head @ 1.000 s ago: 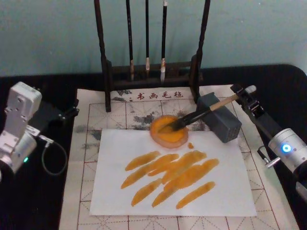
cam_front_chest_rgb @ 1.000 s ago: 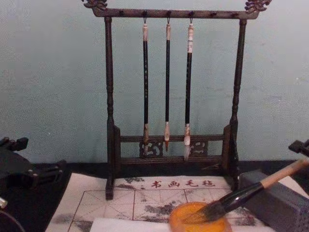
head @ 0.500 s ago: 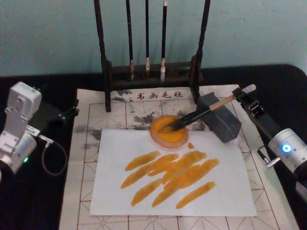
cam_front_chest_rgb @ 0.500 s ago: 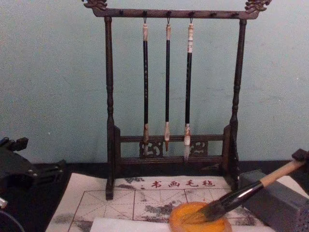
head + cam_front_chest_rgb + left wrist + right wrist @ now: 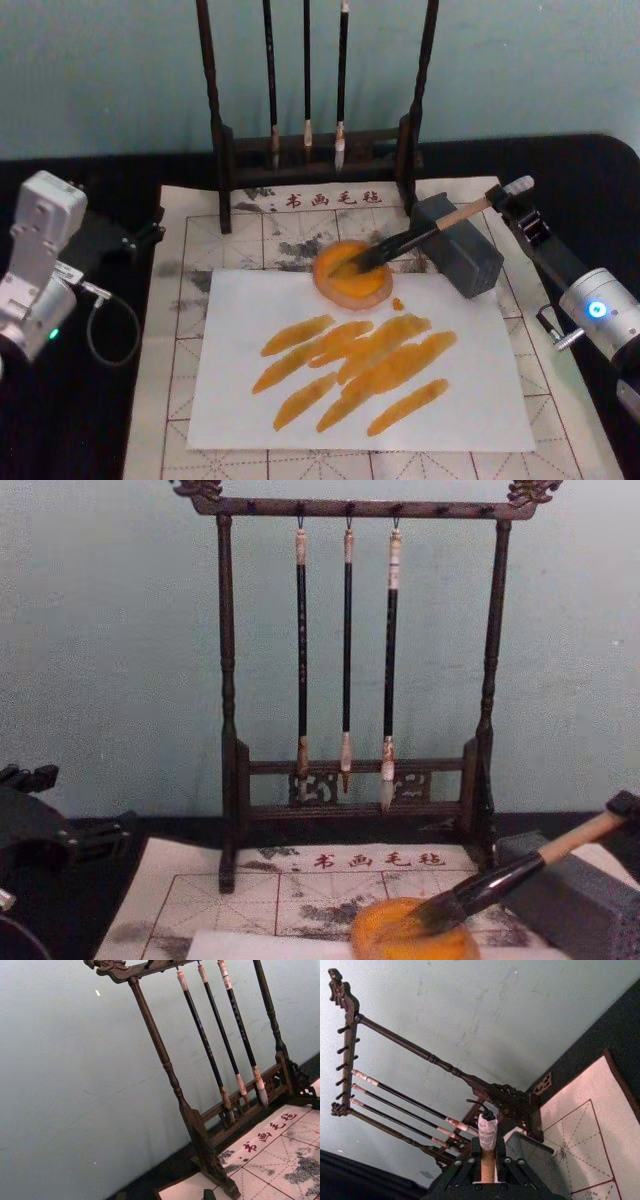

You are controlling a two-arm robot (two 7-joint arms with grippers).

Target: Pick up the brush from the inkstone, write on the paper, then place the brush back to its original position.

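The brush (image 5: 400, 243) lies slanted, its dark tip in a round orange dish (image 5: 350, 285) and its pale handle across the grey inkstone (image 5: 470, 262) block. My right gripper (image 5: 505, 195) is shut on the handle's far end, just below the white end cap (image 5: 487, 1130). In the chest view the brush (image 5: 490, 880) slopes down from the right edge to the dish (image 5: 400, 940). The white paper (image 5: 470, 400) lies in front of the dish and bears several orange strokes. My left gripper (image 5: 115, 240) is parked at the far left, off the mat.
A dark wooden rack (image 5: 215, 150) with three thin hanging brushes (image 5: 347, 650) stands behind the dish. An off-white felt mat (image 5: 180, 300) with red grid lines lies under the paper on the black table.
My right gripper has closed on the brush handle, and the handle still lies over the grey block. The left arm has not moved.
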